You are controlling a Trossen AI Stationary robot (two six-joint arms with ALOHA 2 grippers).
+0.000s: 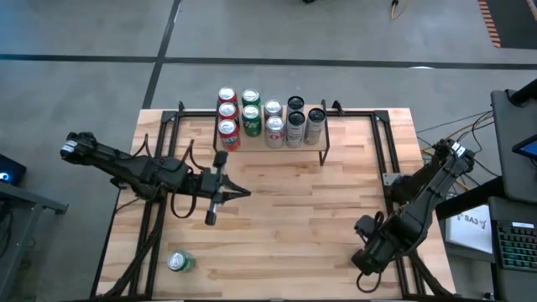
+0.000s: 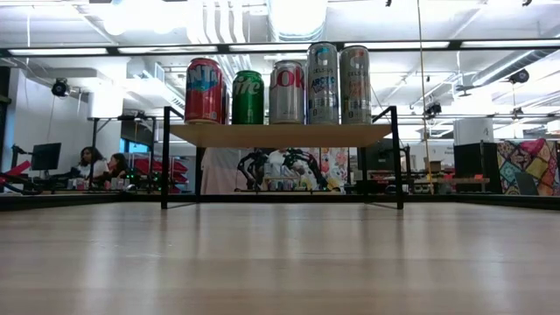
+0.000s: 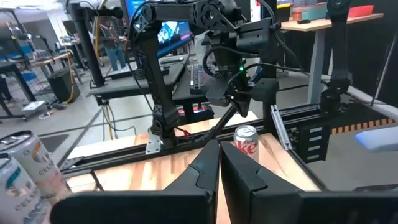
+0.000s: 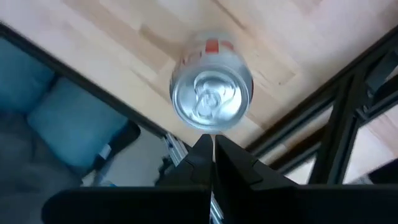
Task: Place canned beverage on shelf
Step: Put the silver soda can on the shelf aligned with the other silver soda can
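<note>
A silver can with red lettering [image 4: 211,93] stands upright on the table near its right front corner, also seen in the left wrist view [image 3: 247,142]. My right gripper [image 4: 211,140] hangs shut just above it, pointing steeply down, clear of its top; in the high view the arm [image 1: 369,252] hides the can. My left gripper [image 1: 242,194] is shut and level over the table's left middle, pointing toward the right edge. The shelf [image 1: 268,155] at the far middle carries several upright cans [image 2: 284,92].
A green can [image 1: 179,262] sits on the table near the front left corner. Black frame rails [image 1: 390,159] run along the table's sides. Bare tabletop lies between the shelf and the front edge. People sit at desks in the room beyond [image 2: 87,166].
</note>
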